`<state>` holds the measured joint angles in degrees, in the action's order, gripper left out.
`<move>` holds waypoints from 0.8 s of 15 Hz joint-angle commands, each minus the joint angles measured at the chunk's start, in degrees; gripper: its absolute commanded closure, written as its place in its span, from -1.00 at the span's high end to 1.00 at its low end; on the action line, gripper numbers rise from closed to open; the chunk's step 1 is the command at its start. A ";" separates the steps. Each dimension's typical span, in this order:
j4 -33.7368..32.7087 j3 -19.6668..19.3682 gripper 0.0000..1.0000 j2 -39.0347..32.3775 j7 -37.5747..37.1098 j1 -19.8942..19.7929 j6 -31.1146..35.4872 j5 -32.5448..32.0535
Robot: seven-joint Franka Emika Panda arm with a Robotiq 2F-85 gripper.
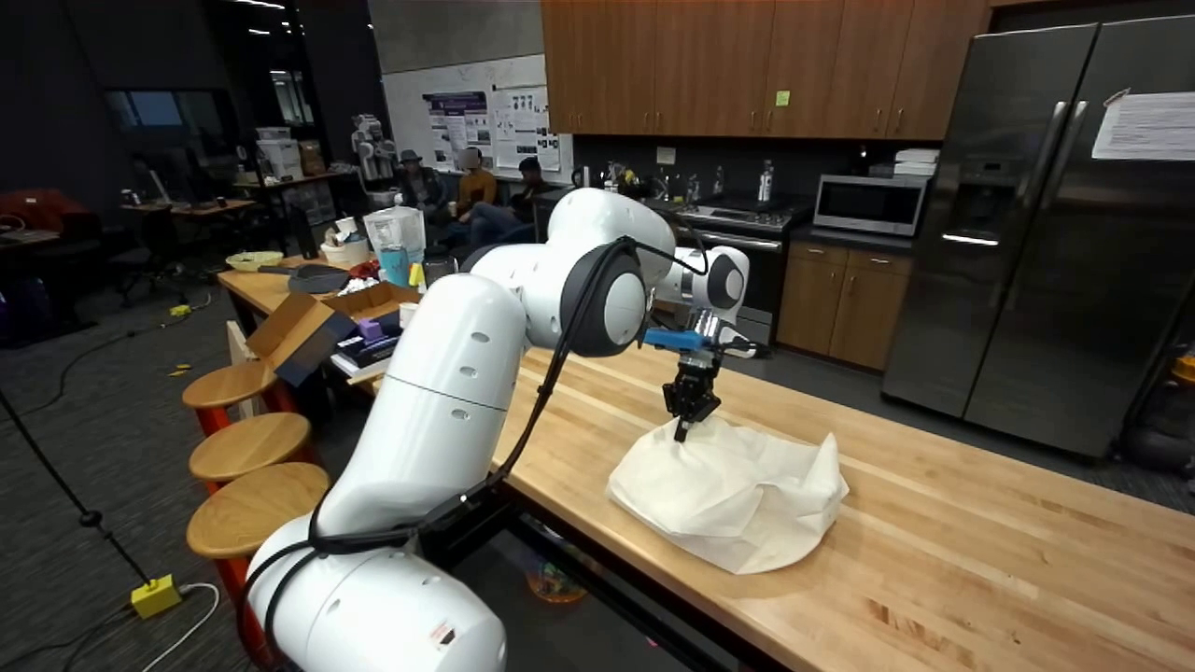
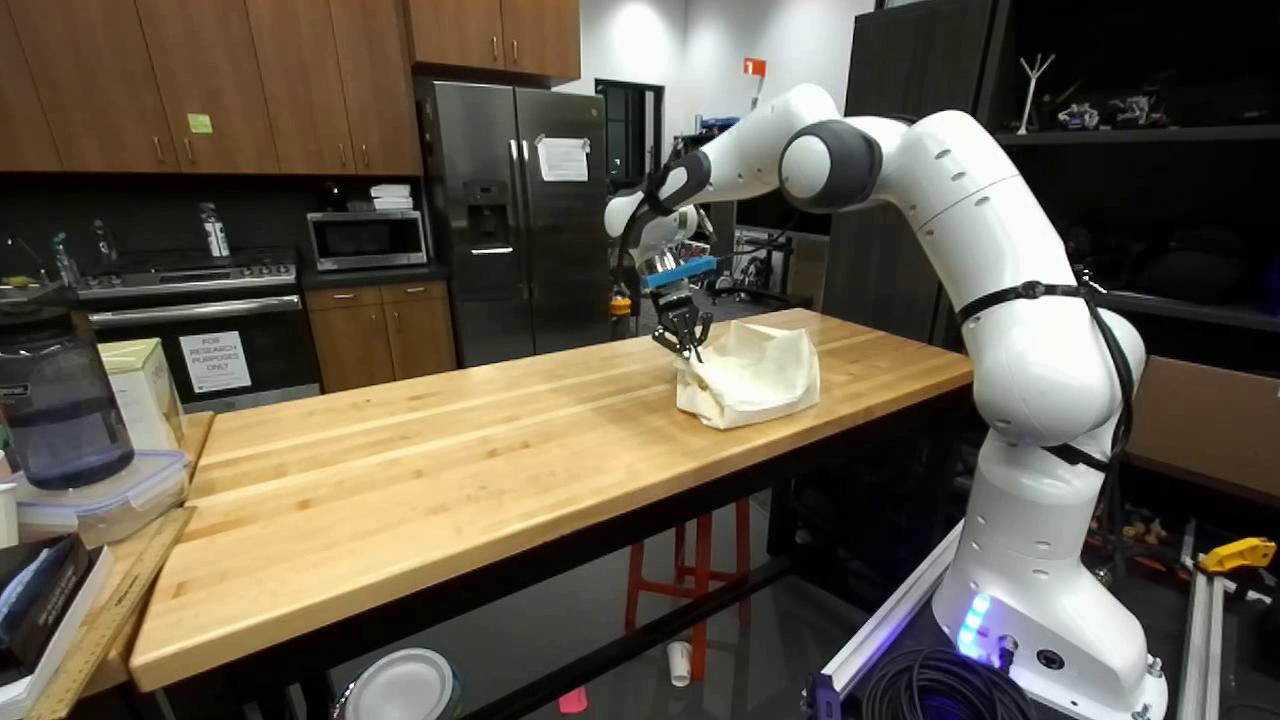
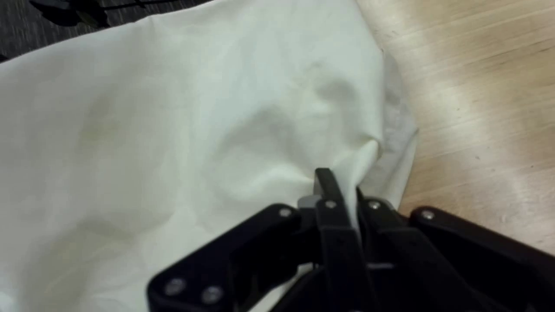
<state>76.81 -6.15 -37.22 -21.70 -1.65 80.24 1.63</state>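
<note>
A cream-white cloth, shaped like a soft bag, lies crumpled on the wooden table in both exterior views (image 1: 738,513) (image 2: 765,390). My gripper (image 1: 682,433) points down at its edge. In the wrist view, a fold of the cloth (image 3: 143,117) runs up between the two black fingers of the gripper (image 3: 342,182), which are closed on it. The pinched edge rises slightly, while the rest of the fabric rests on the tabletop. Whether anything lies inside or under the cloth cannot be seen.
The long wooden table (image 2: 400,500) has its edge close to the cloth. An open cardboard box (image 1: 308,336) and books sit at one end of the table. Stools (image 1: 247,443) stand beside it. A water jug (image 2: 60,400) and a lidded plastic container (image 2: 110,490) are at a corner.
</note>
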 commanded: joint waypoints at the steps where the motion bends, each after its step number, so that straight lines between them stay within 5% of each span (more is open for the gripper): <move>1: -3.48 -2.02 -0.98 -0.84 -1.90 -1.05 0.24 -1.49; 12: -22.78 -2.47 -0.98 -9.40 -10.08 -1.84 -1.82 0.41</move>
<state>61.09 -9.43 -43.64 -30.60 -3.89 80.43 1.21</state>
